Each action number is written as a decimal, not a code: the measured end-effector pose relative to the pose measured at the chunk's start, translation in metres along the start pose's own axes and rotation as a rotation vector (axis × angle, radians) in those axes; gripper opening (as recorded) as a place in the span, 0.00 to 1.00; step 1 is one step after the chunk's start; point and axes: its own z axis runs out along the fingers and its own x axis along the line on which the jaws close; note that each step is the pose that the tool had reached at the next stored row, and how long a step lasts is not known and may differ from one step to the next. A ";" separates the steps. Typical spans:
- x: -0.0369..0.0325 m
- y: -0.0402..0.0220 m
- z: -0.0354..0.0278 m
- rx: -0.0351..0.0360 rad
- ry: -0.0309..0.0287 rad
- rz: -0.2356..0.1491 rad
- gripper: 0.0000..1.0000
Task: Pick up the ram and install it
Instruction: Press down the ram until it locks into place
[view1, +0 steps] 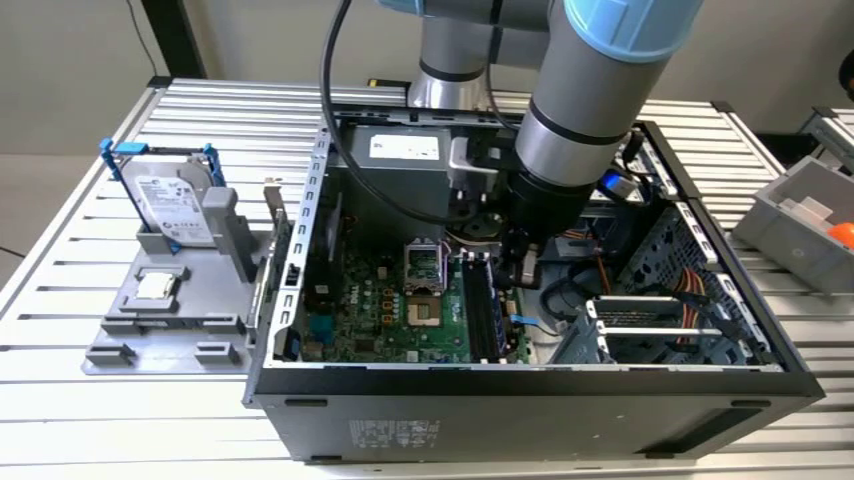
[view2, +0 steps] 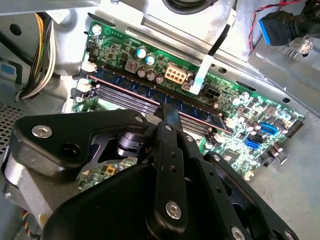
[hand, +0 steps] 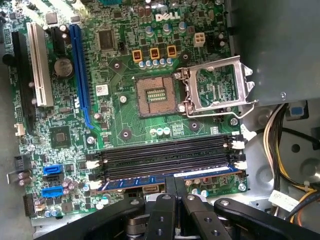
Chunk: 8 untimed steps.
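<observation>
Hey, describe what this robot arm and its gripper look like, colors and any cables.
The arm is silver-grey tubing with light blue joint caps and a black wrist section. A black cable loops alongside it. The gripper is matte black, with angular linkage plates fastened by silver screws.

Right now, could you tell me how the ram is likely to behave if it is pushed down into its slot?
The ram looks like a thin rigid board, so it probably stays stiff rather than flexing. Standing on edge, it may rock if pressed off-centre; the gripper sits near its middle. Its exposed chips seem fragile.
</observation>
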 end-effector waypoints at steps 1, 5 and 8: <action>0.0000 0.0001 0.0000 0.0000 0.0002 -0.004 0.00; 0.0000 0.0001 0.0000 0.0001 0.0006 -0.014 0.00; 0.0000 0.0001 0.0000 0.0000 0.0007 -0.024 0.00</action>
